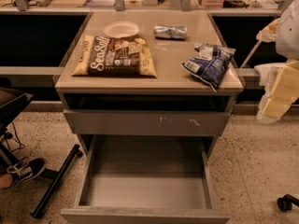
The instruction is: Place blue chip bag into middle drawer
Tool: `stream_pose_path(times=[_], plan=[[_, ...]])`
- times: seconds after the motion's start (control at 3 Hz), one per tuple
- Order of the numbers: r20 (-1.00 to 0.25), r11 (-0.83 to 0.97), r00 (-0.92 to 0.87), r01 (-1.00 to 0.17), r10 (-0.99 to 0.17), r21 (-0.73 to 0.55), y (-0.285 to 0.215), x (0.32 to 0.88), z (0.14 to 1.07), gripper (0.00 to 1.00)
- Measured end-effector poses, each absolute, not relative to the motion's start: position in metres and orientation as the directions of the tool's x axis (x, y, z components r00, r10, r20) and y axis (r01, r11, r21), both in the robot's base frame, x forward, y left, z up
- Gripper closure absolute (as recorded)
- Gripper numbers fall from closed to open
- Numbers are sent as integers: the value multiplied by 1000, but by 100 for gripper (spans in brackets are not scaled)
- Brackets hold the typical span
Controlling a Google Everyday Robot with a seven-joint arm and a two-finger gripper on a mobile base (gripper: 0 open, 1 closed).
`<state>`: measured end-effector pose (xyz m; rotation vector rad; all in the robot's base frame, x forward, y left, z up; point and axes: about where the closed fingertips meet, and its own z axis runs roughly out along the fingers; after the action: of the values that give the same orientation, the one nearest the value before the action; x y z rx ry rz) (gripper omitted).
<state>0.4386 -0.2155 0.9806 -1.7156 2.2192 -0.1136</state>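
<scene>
The blue chip bag [209,65] lies on the right side of the tan cabinet top [170,64], its lower corner reaching the front right edge. The middle drawer [145,183] is pulled wide open below, with a plain grey front and nothing on its smooth grey floor. My gripper [276,97], a pale yellowish shape, hangs at the right edge of the view. It is right of the cabinet, apart from the bag and higher than the cabinet top.
A large tan-and-brown Sea Salt bag [115,55], a white plate [121,29] and a small silver foil packet [170,31] lie on the top. A shut scratched drawer front [147,122] sits above the open drawer. A person's shoe [24,168] and a black chair leg [55,181] are at the left.
</scene>
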Motion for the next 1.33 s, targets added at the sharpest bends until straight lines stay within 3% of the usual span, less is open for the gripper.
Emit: stream_pose_path(times=[0.67,1.0,1.33], plan=[[-230,277,-220,-927,-948,-253,-222,462,986,0],[-277,280,-213,-932,-937,-231,-229,518,985,0],[-310,299,-208,-911,-928,-284,-234,535,1005,0]])
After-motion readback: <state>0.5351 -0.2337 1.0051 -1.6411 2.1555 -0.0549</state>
